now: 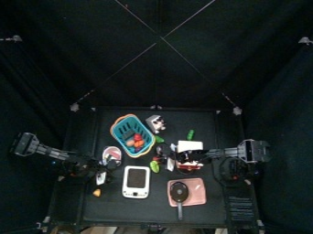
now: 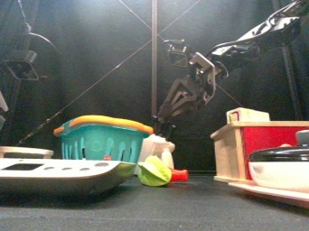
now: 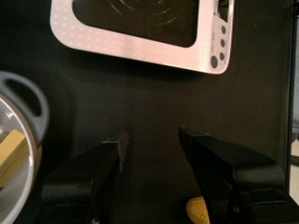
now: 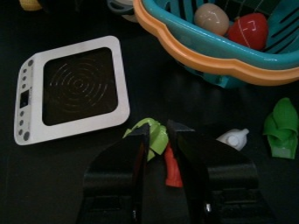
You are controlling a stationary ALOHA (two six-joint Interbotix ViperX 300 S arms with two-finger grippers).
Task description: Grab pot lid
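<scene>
The pot lid (image 1: 180, 191), a small black disc, lies in the pink pan (image 1: 191, 193) at the table's front right. In the front view its dark top and knob (image 2: 299, 141) show at the right edge. My right gripper (image 4: 165, 144) hangs open left of the pan, behind it. It hovers over a small red and green toy (image 4: 172, 166) between the teal basket (image 4: 211, 48) and the white gadget (image 4: 70, 87). It is apart from the lid. My left gripper (image 3: 152, 144) rests open, low over the table's left side, beside the white gadget (image 3: 140, 35).
The teal basket (image 1: 132, 133) holds an egg and red toys. A red-fronted box (image 2: 259, 143) stands behind the pan. A green leafy toy (image 2: 154, 170) lies mid-table. A white round pot (image 3: 17, 101) and a yellow piece (image 3: 198, 210) lie near the left gripper.
</scene>
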